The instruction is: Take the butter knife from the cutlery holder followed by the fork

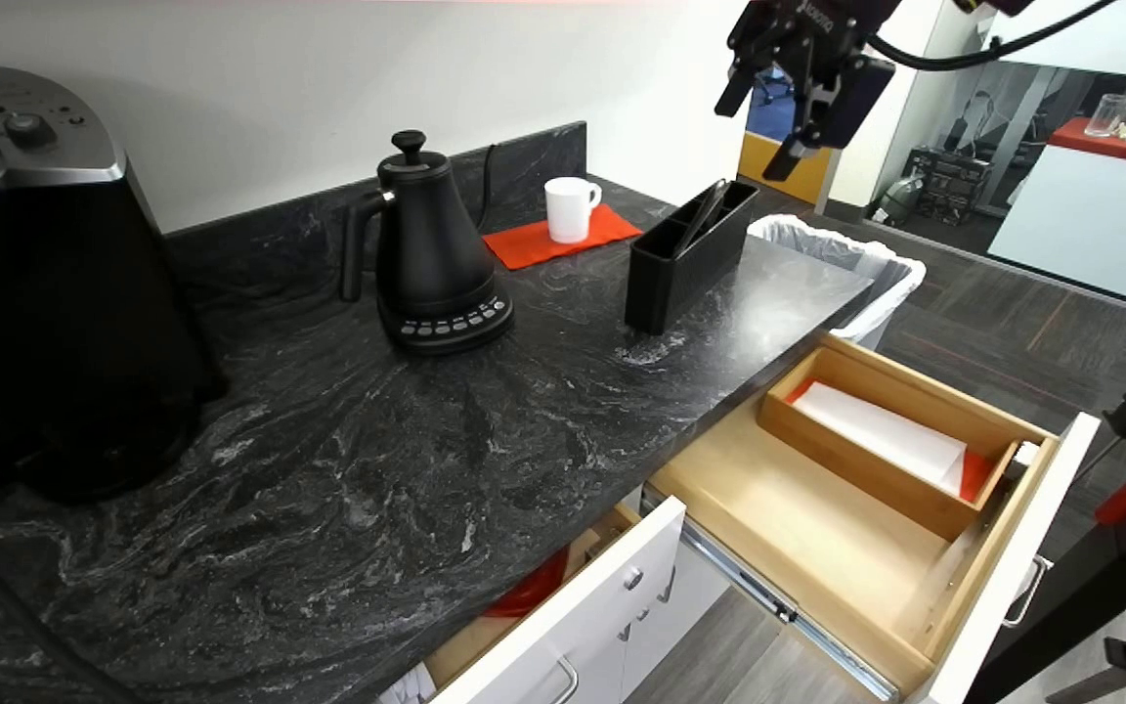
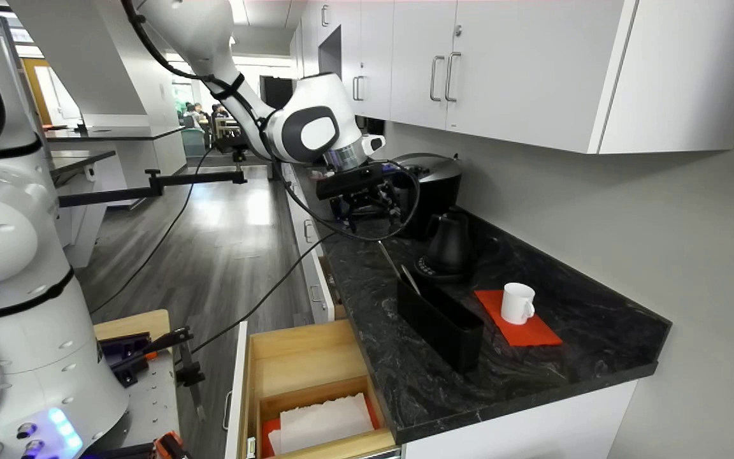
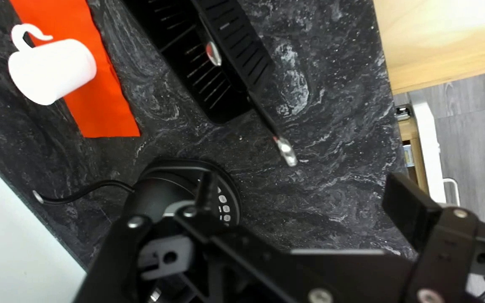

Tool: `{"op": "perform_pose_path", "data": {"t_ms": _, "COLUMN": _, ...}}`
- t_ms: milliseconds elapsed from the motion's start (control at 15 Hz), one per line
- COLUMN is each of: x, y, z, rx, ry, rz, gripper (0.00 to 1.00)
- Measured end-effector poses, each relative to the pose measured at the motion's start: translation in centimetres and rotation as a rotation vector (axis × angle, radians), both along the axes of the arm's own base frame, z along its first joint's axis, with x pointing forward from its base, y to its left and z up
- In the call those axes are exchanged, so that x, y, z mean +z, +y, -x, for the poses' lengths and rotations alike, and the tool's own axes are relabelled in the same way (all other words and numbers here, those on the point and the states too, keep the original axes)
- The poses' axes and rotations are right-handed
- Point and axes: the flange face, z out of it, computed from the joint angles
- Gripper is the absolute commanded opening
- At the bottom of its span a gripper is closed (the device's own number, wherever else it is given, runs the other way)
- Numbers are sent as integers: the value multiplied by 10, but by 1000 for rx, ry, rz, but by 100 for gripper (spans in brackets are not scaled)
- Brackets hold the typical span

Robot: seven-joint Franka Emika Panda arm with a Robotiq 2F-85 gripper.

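Your gripper (image 3: 303,193), spread wide and empty, may topple the cutlery holder (image 3: 242,44) toward the counter's (image 3: 339,126) front edge if you snag a utensil (image 3: 285,150).

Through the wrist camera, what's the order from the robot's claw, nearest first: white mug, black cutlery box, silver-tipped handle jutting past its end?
1. Silver-tipped handle: near centre.
2. Black cutlery box: top centre.
3. White mug: upper left.
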Motion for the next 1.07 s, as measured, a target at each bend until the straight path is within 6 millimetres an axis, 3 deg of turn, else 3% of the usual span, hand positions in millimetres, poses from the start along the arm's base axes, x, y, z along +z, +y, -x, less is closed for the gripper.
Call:
{"op": "perform_pose_path", "data": {"t_ms": 467, "x": -34, "y": -4, "z": -36, "rx": 39, "ry": 17, "rz": 7, "gripper": 100}}
{"op": "perform_pose_path", "data": {"t_ms": 733, "x": -53, "y": -11, "z": -45, "rx": 53, "ry": 45, "rz": 4, "gripper": 100}}
{"op": "perform_pose_path", "data": {"t_ms": 1000, "x": -60, "y": -18, "z": -51, "rx": 57, "ry": 52, "rz": 0, "gripper": 100}}
{"op": "perform_pose_path", "data": {"t_ms": 1067, "x": -59, "y": -20, "z": -51, "rx": 57, "ry": 51, "rz": 0, "gripper": 75}}
